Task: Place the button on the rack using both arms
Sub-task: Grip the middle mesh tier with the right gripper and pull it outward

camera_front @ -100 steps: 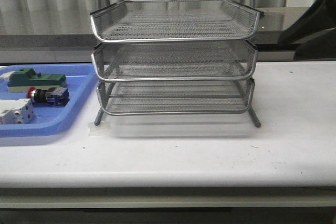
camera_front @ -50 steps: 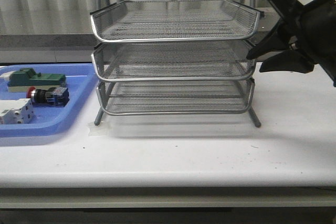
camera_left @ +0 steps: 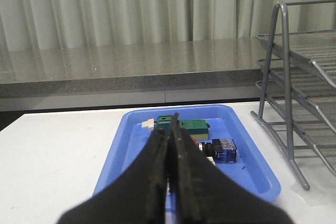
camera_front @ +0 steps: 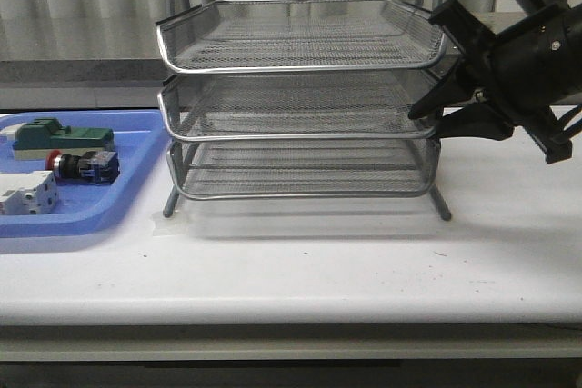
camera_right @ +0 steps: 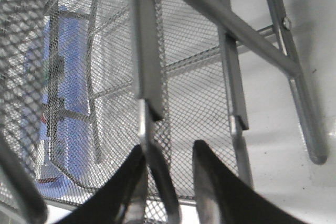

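Straddling the rack's (camera_front: 300, 106) edge, the right gripper (camera_front: 435, 118) gapes; the button (camera_front: 80, 166) lies beyond the left gripper's (camera_left: 169, 129) closed tips (blue tray (camera_left: 126, 145)).

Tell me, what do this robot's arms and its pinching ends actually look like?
Mostly black. In the front view the right arm is a bulky black body with angular casing, a small light cylindrical part at its top, and thin black cables looping beside it. Its right gripper ends in two tapering, pointed black fingers. The left gripper has two long, flat, dark fingers narrowing to tips. No markings or labels are visible.
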You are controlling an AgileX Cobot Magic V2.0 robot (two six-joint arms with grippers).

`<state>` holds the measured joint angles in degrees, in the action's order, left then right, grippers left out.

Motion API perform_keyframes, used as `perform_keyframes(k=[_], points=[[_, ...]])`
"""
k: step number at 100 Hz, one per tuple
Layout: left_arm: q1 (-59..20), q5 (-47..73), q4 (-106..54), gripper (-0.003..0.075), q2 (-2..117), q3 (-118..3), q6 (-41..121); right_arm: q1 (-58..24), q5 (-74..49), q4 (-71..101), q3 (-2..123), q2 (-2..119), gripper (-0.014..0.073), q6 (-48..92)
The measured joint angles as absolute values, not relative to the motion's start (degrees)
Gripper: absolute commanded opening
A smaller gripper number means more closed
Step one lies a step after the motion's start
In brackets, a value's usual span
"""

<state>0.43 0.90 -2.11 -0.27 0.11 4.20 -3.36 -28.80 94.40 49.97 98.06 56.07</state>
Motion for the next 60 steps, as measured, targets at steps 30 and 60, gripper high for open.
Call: perform_keyframes(k=[30,60], points=[[0.4,0.9,-2.1,-0.0020,-0.3,0.1,4.2,-3.4,-30.1,91.4,50.3,98.1,-0.0051,57.5],[0.4,0.9,-2.1,-0.0020,-0.3,0.1,4.2,-3.4,-31.1,91.2,47.3,97.0,-0.0051,58.1]])
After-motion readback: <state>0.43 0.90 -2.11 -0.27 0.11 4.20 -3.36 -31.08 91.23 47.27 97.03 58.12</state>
